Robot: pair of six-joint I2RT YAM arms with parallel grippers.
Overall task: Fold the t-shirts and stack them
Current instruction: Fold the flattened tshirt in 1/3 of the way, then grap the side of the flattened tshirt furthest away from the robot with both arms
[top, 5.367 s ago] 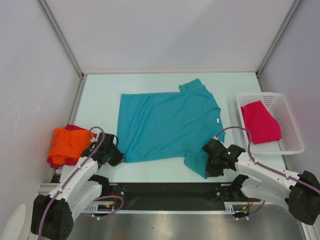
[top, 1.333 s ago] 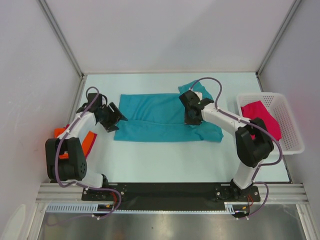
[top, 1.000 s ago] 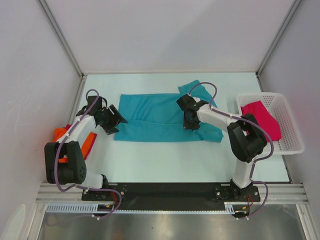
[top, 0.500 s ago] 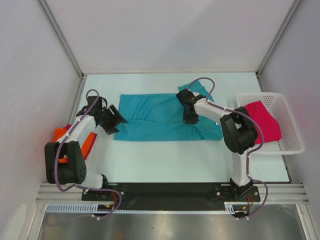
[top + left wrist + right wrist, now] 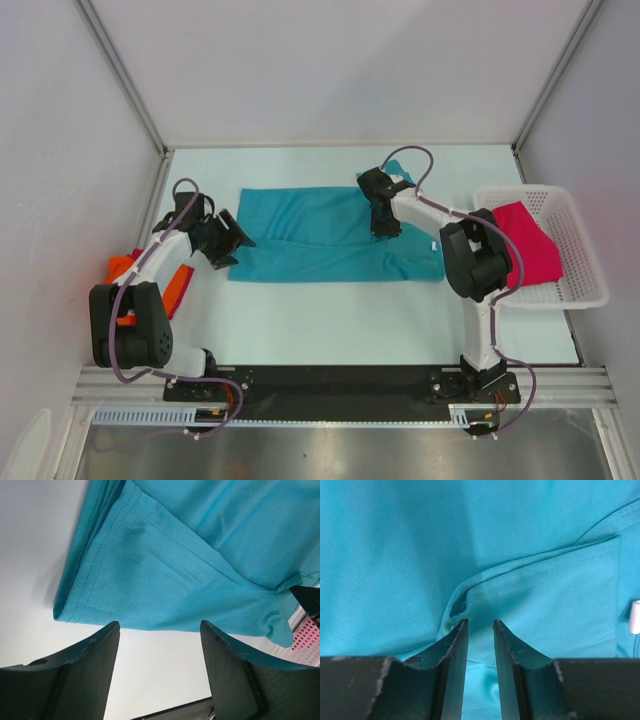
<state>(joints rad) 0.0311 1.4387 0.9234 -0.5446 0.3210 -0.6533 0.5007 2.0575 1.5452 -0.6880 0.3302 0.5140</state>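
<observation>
Pale table, white walls on three sides, metal posts in the far corners.

Teal t-shirt lies flat at the table's centre, doubled into a long band running from 9 to 3 o'clock. One sleeve sticks out at its 1 o'clock corner. A small white neck label shows at the right edge of my right wrist view.

Left gripper sits at the shirt's 9 o'clock end, jaws wide apart, nothing between them. From the left wrist I see both dark fingers over bare table. The stitched hem corner of the shirt lies just beyond the tips, not touched.

Right gripper is down on the shirt near its 1 o'clock corner, beside the sleeve. Its jaws stand close together with only a narrow slit between. A ruck of folded teal cloth sits right at the tips. I cannot tell whether any cloth is pinched.

White lattice basket stands at the table's 3 o'clock edge, a narrow gap from the teal shirt. A magenta-pink t-shirt lies in it.

Orange t-shirt shows at about 8 o'clock, partly hidden behind the left arm.
</observation>
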